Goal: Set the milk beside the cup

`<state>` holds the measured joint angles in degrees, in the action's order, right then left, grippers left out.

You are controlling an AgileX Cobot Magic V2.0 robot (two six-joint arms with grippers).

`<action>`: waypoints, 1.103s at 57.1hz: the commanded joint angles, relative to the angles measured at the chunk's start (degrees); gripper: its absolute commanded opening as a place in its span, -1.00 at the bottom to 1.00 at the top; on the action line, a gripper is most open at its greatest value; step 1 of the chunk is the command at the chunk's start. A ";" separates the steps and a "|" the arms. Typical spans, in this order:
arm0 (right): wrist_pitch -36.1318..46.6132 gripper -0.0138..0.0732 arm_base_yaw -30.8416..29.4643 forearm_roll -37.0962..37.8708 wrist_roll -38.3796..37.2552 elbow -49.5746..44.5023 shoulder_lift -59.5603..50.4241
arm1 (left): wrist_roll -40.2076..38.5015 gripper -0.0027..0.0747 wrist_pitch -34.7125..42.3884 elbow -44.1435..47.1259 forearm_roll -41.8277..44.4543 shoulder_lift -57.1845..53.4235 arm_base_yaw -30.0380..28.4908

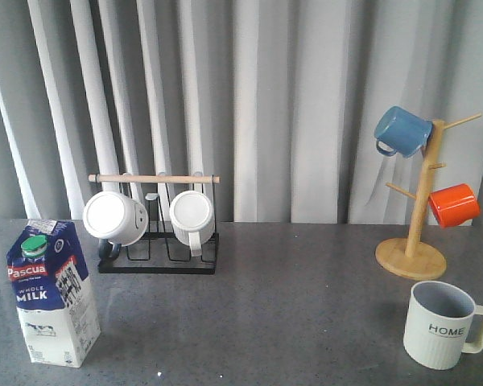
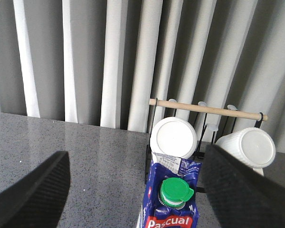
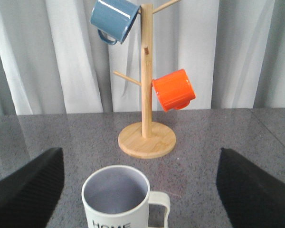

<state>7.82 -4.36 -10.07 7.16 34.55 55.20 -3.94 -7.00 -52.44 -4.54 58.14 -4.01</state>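
The milk (image 1: 52, 293) is a tall blue-and-white carton with a green cap, standing upright at the table's front left. The left wrist view shows the milk (image 2: 173, 199) top between and beyond my left gripper (image 2: 140, 197), whose wide-apart fingers touch nothing. The cup (image 1: 439, 323), a smooth pale mug lettered "HOME", stands at the front right with its handle to the right. My right gripper (image 3: 140, 192) is open, well back from the cup (image 3: 118, 199), nothing between its fingers. Neither arm shows in the front view.
A black wire rack (image 1: 157, 241) with a wooden bar holds two smooth white mugs (image 1: 115, 218) behind the milk. A wooden mug tree (image 1: 414, 241) at the back right carries a blue mug (image 1: 402, 131) and an orange mug (image 1: 454, 205). Grey curtains hang behind the table.
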 commanded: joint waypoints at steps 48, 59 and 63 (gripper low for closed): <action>48.72 0.52 -10.79 13.26 -3.00 -10.97 33.80 | -0.17 0.45 3.98 -1.98 -0.46 -0.78 0.12; 50.03 0.52 -10.79 13.31 -3.00 -9.11 38.39 | -0.17 0.45 3.98 -1.98 -0.46 -0.78 0.12; 50.05 0.52 -10.79 13.37 -3.00 -8.21 39.28 | -0.17 0.45 3.98 -1.98 -0.46 -0.78 0.12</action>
<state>52.79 -14.72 3.38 4.11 24.13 95.15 -3.94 -7.06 -52.44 -4.54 58.14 -4.01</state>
